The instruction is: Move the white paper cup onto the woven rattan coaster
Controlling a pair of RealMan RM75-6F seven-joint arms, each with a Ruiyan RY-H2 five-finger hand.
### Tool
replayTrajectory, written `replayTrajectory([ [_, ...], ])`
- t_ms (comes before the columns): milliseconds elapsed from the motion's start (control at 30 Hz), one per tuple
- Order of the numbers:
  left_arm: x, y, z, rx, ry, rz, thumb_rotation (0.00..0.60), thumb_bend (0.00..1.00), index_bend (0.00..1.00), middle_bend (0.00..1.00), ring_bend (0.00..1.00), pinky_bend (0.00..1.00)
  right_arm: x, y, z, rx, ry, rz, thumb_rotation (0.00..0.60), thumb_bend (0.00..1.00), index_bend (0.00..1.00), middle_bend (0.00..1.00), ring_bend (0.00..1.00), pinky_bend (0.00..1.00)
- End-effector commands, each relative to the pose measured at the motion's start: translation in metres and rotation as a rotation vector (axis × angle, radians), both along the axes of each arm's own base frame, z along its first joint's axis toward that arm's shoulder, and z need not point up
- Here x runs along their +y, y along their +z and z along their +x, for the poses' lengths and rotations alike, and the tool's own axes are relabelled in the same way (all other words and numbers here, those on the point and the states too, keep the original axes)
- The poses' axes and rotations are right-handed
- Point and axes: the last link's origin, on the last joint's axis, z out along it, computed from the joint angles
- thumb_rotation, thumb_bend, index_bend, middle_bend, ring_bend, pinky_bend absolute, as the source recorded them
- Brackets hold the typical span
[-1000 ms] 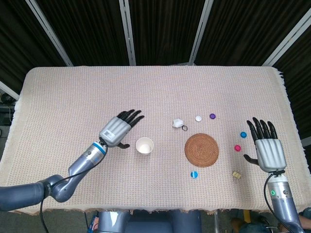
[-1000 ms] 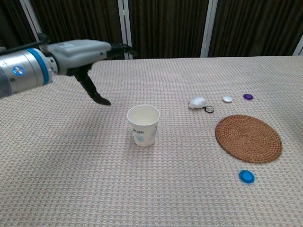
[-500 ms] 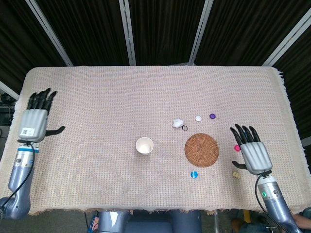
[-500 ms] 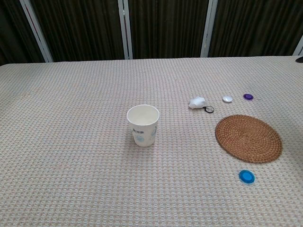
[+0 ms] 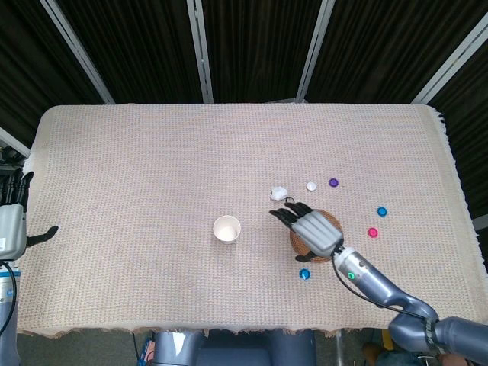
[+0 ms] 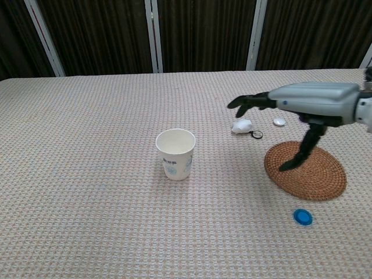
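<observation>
— How is the right hand posed?
— Palm down above the woven rattan coaster, fingers spread and stretched left, thumb hanging down; it holds nothing.
— And the left hand?
— At the far-left table edge, fingers apart, empty.
— The cup?
— The white paper cup stands upright on the knobbly beige cloth, left of the round coiled coaster, well apart from both hands. A glossy blue cap lies nearer.
</observation>
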Motion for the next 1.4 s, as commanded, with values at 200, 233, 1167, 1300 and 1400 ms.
replayTrajectory([
  [200,0.001,0.001,-0.003,0.009,0.012,-0.003,0.600,0.00,0.00,0.00,0.00,0.00,-0.025,-0.042,0.066,-0.012,0.087,0.051,0.600,0.03,0.00,0.14,0.10,0.14],
  [233,0.001,0.002,-0.003,0.008,0.012,-0.003,0.600,0.00,0.00,0.00,0.00,0.00,-0.026,-0.046,0.072,-0.009,0.091,0.056,0.600,0.04,0.00,0.14,0.10,0.14],
  [1167,0.004,0.007,-0.007,-0.025,0.007,-0.013,0.600,0.00,0.00,0.00,0.00,0.00,-0.035,-0.097,0.093,-0.083,-0.031,0.027,0.600,0.24,0.30,0.43,0.33,0.17],
  [1300,0.004,0.007,-0.007,-0.028,0.010,-0.020,0.600,0.00,0.00,0.00,0.00,0.00,-0.039,-0.084,0.094,-0.129,-0.058,0.010,0.600,0.25,0.30,0.43,0.33,0.17],
  [1400,0.004,0.006,-0.008,-0.028,0.012,-0.025,0.600,0.00,0.00,0.00,0.00,0.00,-0.042,-0.067,0.090,-0.159,-0.080,-0.012,0.600,0.25,0.30,0.43,0.33,0.17],
])
